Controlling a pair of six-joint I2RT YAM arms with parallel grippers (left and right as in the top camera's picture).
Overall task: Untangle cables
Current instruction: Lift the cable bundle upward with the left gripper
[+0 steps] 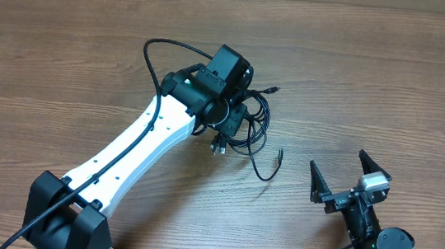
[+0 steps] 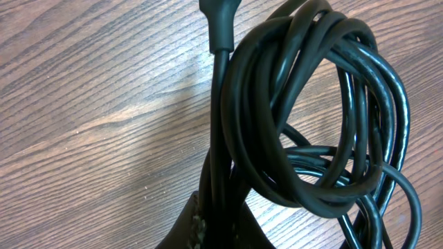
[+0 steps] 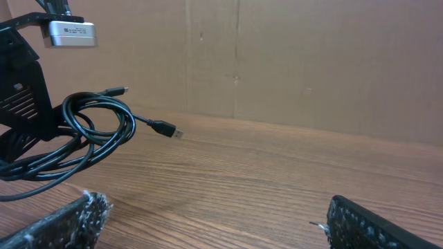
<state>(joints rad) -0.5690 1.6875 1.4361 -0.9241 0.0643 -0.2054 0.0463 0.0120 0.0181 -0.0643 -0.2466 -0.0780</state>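
Note:
The cables [image 1: 253, 126] form a tangled black bundle at the table's middle, with one loose strand ending in a plug [image 1: 280, 155] toward the front. My left gripper [image 1: 228, 115] sits over the bundle's left side. In the left wrist view it [image 2: 223, 232] is shut on a few strands, and the looped coil [image 2: 315, 131] spreads beyond the fingertips. The right wrist view shows the loops [image 3: 97, 131] hanging from that gripper, a silvery plug [image 3: 168, 129] sticking out to the right. My right gripper [image 1: 340, 177] stands open at the front right, apart from the cables, with nothing between its fingers [image 3: 66, 221].
The white left arm [image 1: 132, 152] slants from the front left to the middle, its own thick black wire [image 1: 158, 47] arching above it. A brown cardboard wall [image 3: 291, 62] closes the far side. Bare wooden tabletop [image 1: 392, 84] surrounds the bundle.

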